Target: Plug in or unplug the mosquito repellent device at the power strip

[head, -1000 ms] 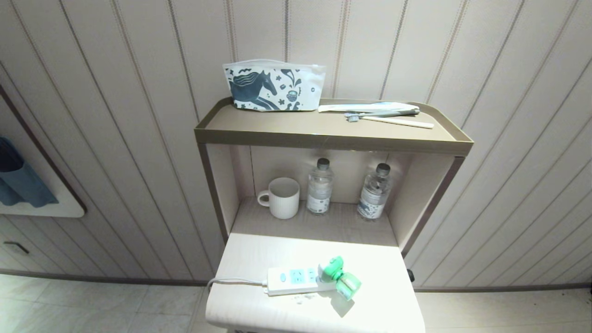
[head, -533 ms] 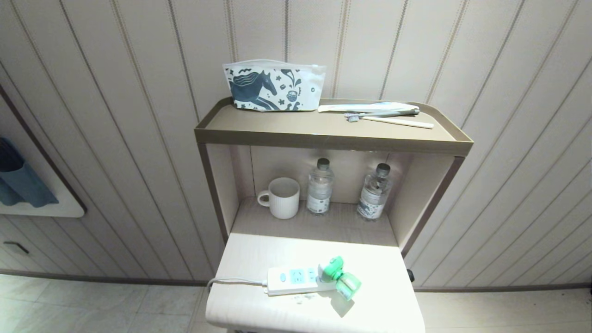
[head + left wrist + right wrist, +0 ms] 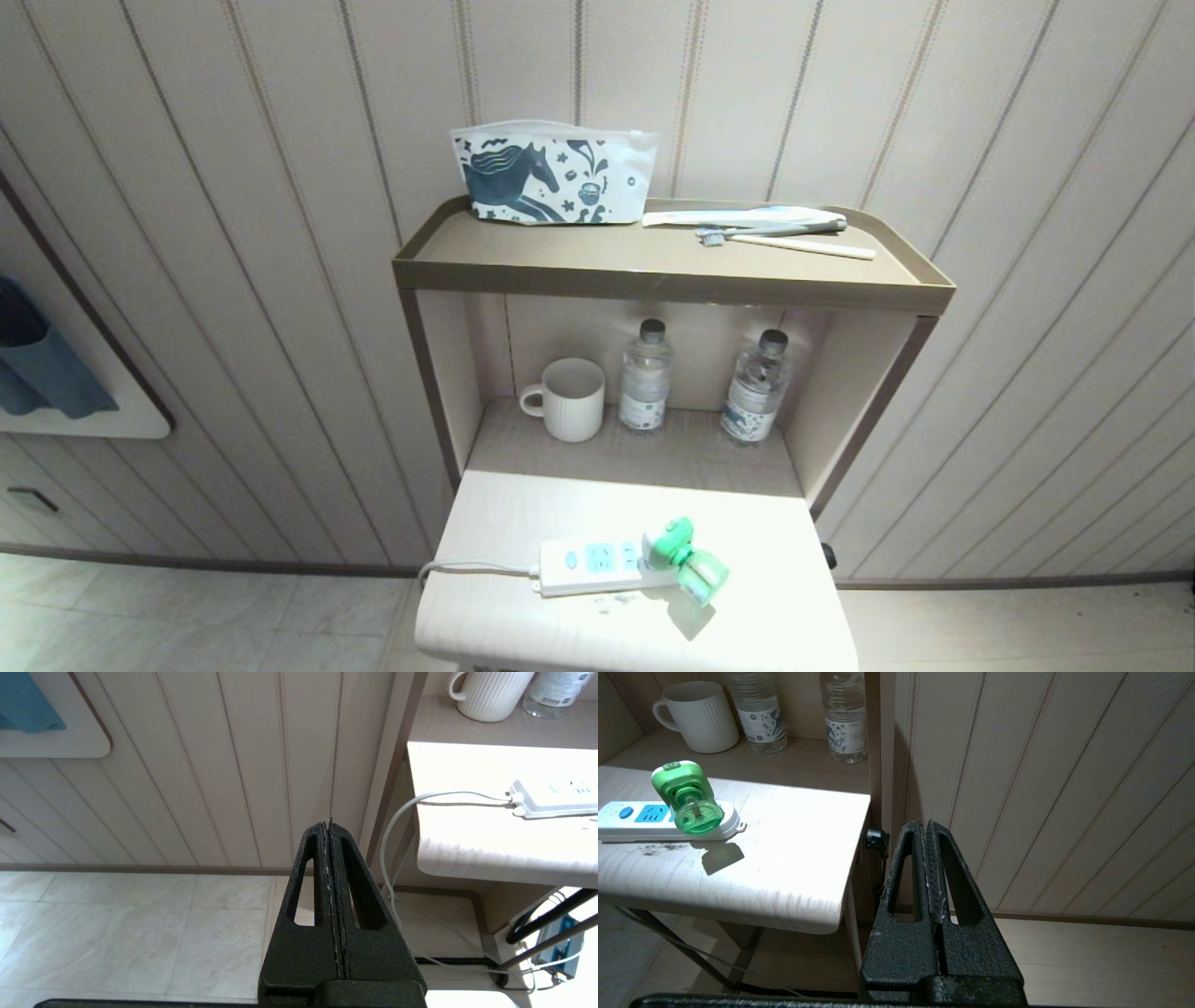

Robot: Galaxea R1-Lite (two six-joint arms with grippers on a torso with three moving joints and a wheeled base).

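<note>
Evidently, the plugging step had been completed: the mosquito repellent device [image 3: 684,556] stood seated in the end socket of the power strip [image 3: 597,566], farthest from the cord, its green bottle tilted out past the strip's end toward the robot's right. The strip lay on the low white table [image 3: 523,523] at the front of the stand, its cord [image 3: 471,566] running off the table's left edge. Two light-blue socket faces beside the blue button were unoccupied. Neither arm appeared in the head view. The left gripper [image 3: 329,823] was fully closed, holding nothing, and hung off the table's left side over the floor, well apart from the strip. The right gripper [image 3: 924,826] was likewise closed and empty, off the table's right edge near the wall panelling, well apart from the device. On the shelf behind stood a mug [image 3: 571,399] and two water bottles [image 3: 645,378], undisturbed; a pouch [image 3: 551,175] and toothbrushes [image 3: 775,233] lay on the top tray. In judgement, if insertion was the aim, nothing remained but to confirm seating; if removal was intended, no approach was under way, and reach, grasp and pull were all outstanding.
</note>
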